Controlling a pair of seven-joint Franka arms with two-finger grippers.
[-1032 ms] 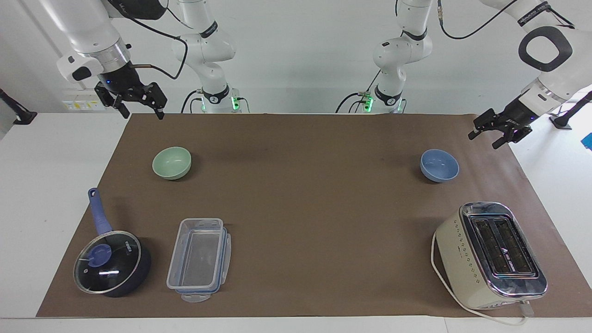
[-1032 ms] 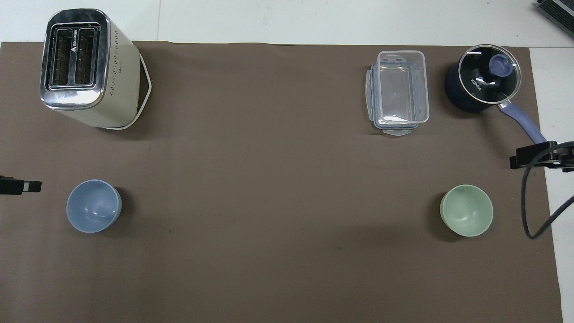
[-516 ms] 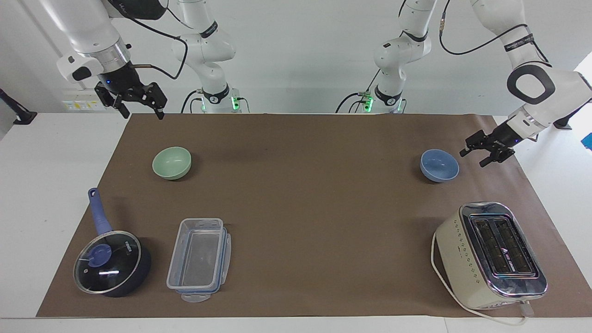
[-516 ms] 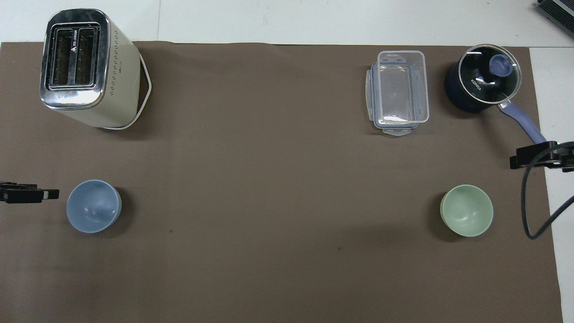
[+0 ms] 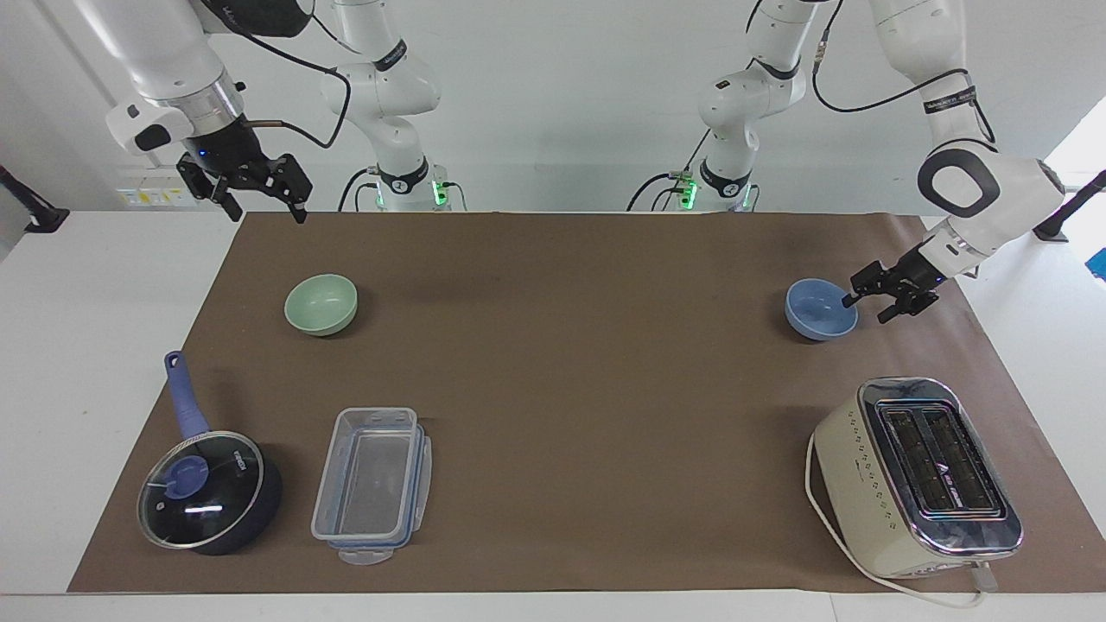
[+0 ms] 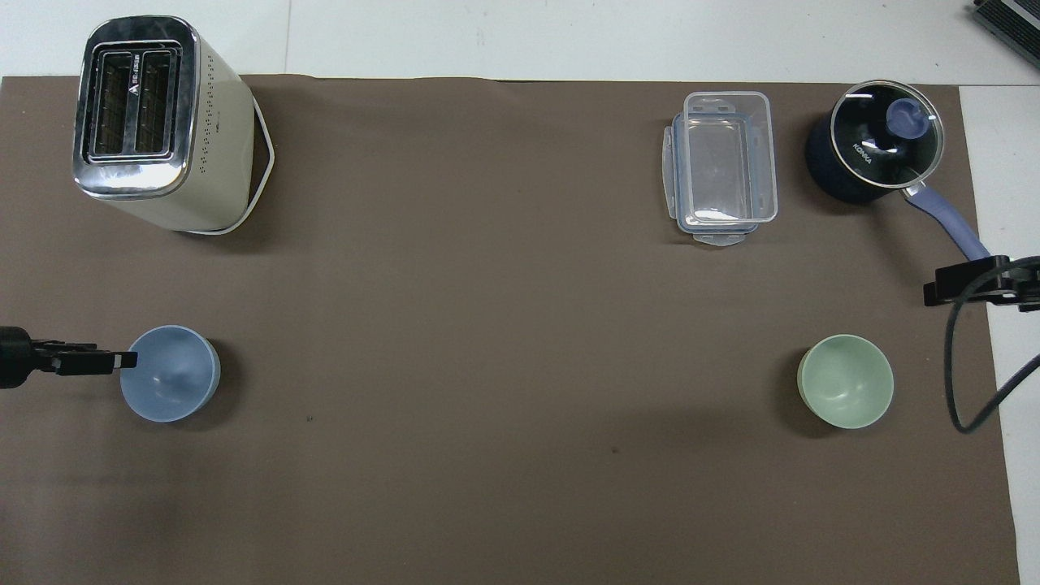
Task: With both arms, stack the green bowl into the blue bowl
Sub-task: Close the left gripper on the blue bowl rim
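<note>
Facing view
- I see a brown paper mat [image 5: 570, 371] laid over a white table [image 5: 95, 345], with a plain white wall at the robots' end.
- My left gripper [image 5: 871, 301] sits at the rim of the small round periwinkle-blue bowl [image 5: 816, 313], on the side toward the left arm's end of the table. One fingertip lies over the rim, the other outside it; the jaws are spread and not yet closed on the bowl.
- My right gripper [image 5: 263, 207] hangs in the air over the mat's edge at the robots' end. Its fingers are apart and it holds nothing; that arm waits.
- The small round pale mint-green bowl [image 5: 320, 303] rests on the mat toward the right arm's end, well apart from the blue bowl.
- I count two bowls, one dark blue saucepan with a glass lid [image 5: 207, 488], one clear plastic box [image 5: 371, 484] and one cream toaster with a chrome top [image 5: 916, 479].

Overhead view
- I see the same brown mat [image 6: 487, 325] filling most of the picture, with the white table [image 6: 569, 36] along its edges.
- The left gripper [image 6: 122, 360] comes in from the side, and its tip meets the blue bowl's [image 6: 172, 375] rim.
- The right gripper [image 6: 942, 290] shows only as a black tip at the edge, beside the saucepan's [image 6: 876, 154] handle.
- The green bowl [image 6: 846, 381] stands alone; the box [image 6: 723, 166] and the toaster [image 6: 154, 122] lie farther from the robots.
</note>
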